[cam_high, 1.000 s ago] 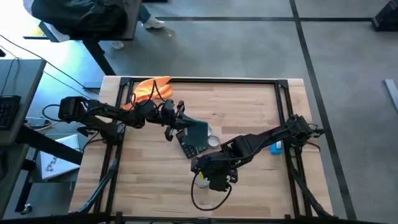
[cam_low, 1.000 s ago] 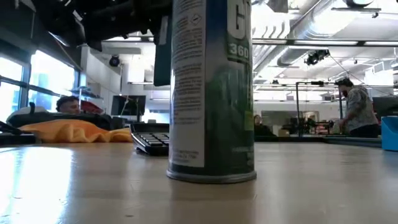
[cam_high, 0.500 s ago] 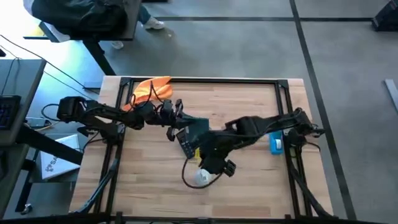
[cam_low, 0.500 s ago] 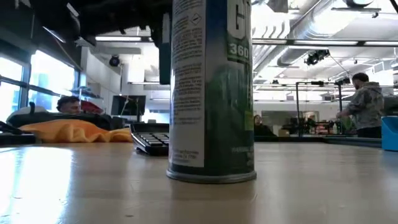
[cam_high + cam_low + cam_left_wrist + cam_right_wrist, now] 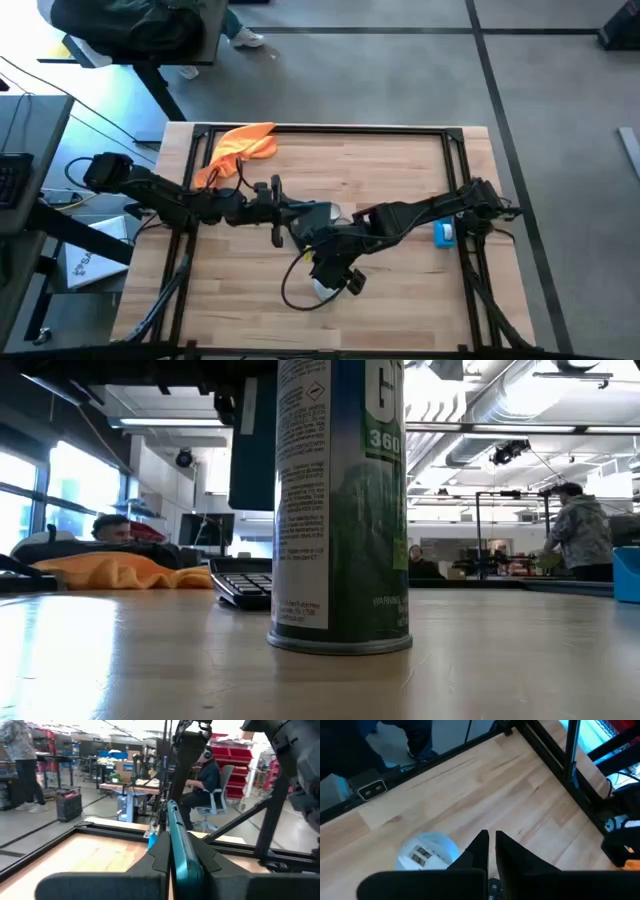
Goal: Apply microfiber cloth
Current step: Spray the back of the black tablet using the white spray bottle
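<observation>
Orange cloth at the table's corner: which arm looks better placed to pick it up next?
Probably the right: the right end effector holds nothing; the left end effector, nearer the microfiber cloth, grips a teal object.

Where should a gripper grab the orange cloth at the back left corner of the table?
Probably the raised fold in the middle of the bright orange microfiber cloth, coming straight down. It lies crumpled and bunched at the table's far left corner, so the humped folds give jaws something to pinch.

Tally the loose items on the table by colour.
Orange: 1 (microfiber cloth)
Black: 1 (calculator)
Teal: 1 (flat panel in left gripper)
Blue: 1 (small object)
Green-white: 1 (spray can)
White: 1 (round object)
Total: 6
</observation>
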